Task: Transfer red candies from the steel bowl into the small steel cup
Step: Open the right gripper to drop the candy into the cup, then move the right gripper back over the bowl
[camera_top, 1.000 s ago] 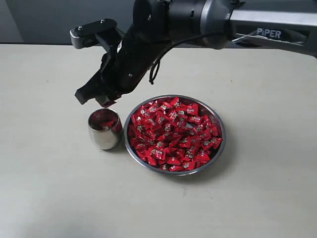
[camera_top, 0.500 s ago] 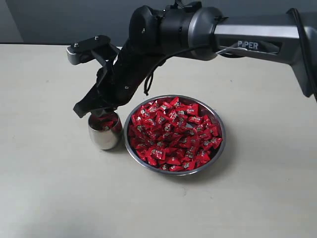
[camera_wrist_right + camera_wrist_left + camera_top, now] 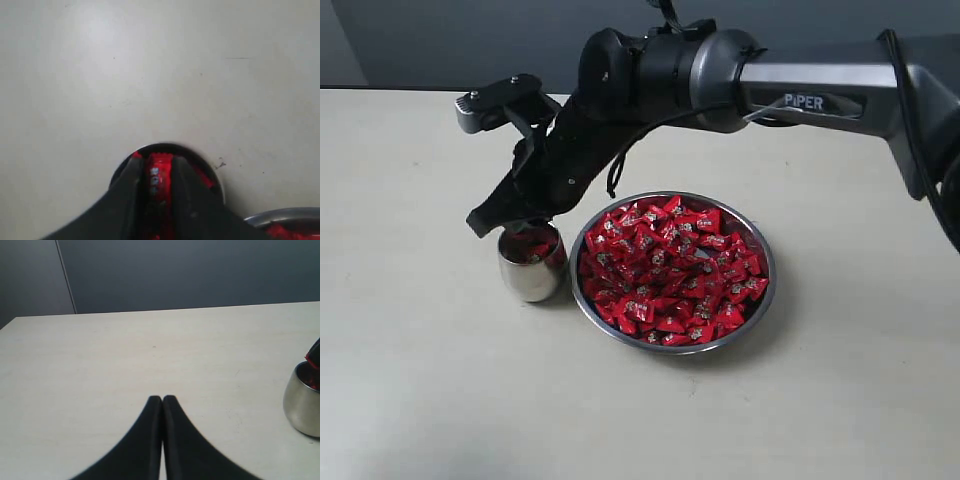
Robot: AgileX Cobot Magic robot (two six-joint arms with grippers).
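Note:
The steel bowl [image 3: 765, 300] sits mid-table, heaped with red candies [image 3: 670, 270]. Just left of it stands the small steel cup [image 3: 530, 272], with red candies inside [image 3: 540, 248]. My right gripper [image 3: 525, 224] hangs right over the cup's mouth, tips at the rim. In the right wrist view the right gripper [image 3: 156, 165] is shut on a red candy [image 3: 158, 175] directly above the cup [image 3: 212, 172]. My left gripper [image 3: 162, 399] is shut and empty, high over bare table, with the cup [image 3: 301, 402] off to one side.
The right arm [image 3: 800, 85] reaches in from the right, crossing above the bowl's far side. The bowl rim [image 3: 280, 216] shows at the edge of the right wrist view. A dark wall [image 3: 190, 272] stands behind the pale table [image 3: 420, 380].
The right gripper has come down and slightly left with the candy, from a little above the cup to its mouth. The left gripper is not seen earlier.

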